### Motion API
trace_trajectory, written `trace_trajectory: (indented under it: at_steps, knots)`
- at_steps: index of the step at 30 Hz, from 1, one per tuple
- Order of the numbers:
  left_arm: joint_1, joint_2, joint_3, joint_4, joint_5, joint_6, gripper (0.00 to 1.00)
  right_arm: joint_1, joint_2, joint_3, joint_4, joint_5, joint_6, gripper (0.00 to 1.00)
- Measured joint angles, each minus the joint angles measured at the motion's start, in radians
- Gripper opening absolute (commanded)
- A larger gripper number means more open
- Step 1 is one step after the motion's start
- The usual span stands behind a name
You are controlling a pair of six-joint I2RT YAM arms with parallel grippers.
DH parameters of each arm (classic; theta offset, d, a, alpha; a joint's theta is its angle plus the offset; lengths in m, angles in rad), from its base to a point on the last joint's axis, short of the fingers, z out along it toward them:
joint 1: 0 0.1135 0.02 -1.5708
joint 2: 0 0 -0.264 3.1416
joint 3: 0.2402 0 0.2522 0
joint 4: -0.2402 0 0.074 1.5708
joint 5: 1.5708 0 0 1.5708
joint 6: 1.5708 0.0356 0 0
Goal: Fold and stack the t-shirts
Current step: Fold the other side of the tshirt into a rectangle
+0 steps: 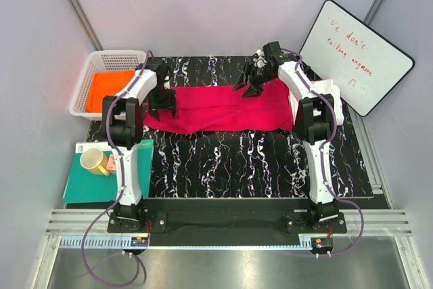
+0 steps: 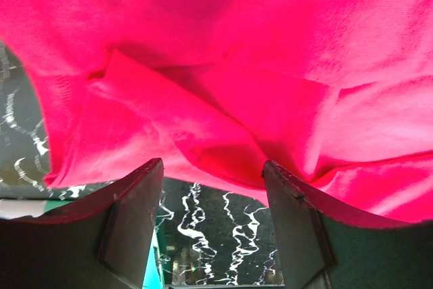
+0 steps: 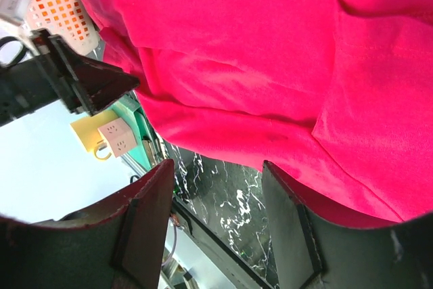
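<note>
Top view, 2 o'clock: whiteboard (image 1: pixel 356 57) standing tilted at the far right of the tabletop (image 1: pixel 237 160), carrying red marker handwriting (image 1: pixel 348 47) in two slanted lines. Line 1 reads "don't", preceded by a faint short word, possibly "We", which is uncertain. Line 2 starts with a word ending in "-ing"; the rest of that word is not legible. After that word, line 2 reads "anymore". Toward the board's lower right edge is a small red sign (image 1: pixel 354 83) shaped like a pi or bracket. At 9 o'clock, a white label (image 1: pixel 82 147) sits at the far edge of the teal board (image 1: pixel 88 184); its print is too small to read. Right wrist view: pink block (image 3: pixel 116 136) shows paired short dark marks, not readable as text.
</note>
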Motion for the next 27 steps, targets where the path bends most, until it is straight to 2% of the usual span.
trace_trajectory:
  at_steps: [2,3,6,8,10,27]
  knots:
    - [-0.001,0.013,0.0,0.001,0.012,0.002,0.52,0.0,0.008,0.025,-0.011,0.0,-0.006,0.62]
    - [-0.001,0.022,0.0,0.001,0.019,0.002,0.41,0.0,0.01,0.032,-0.015,0.0,-0.01,0.62]
    - [-0.001,0.05,0.0,0.001,0.034,0.006,0.28,0.0,0.012,0.055,-0.028,0.0,-0.021,0.62]
    - [-0.001,0.055,0.001,-0.004,0.035,0.014,0.1,0.0,0.012,0.06,-0.034,0.0,-0.026,0.62]
    - [0.0,0.055,0.003,-0.001,0.037,0.014,0.0,0.0,0.012,0.06,-0.042,0.0,-0.028,0.62]
    - [0.013,0.051,0.054,-0.003,0.01,-0.019,0.0,0.002,0.021,0.06,-0.051,0.002,-0.04,0.62]
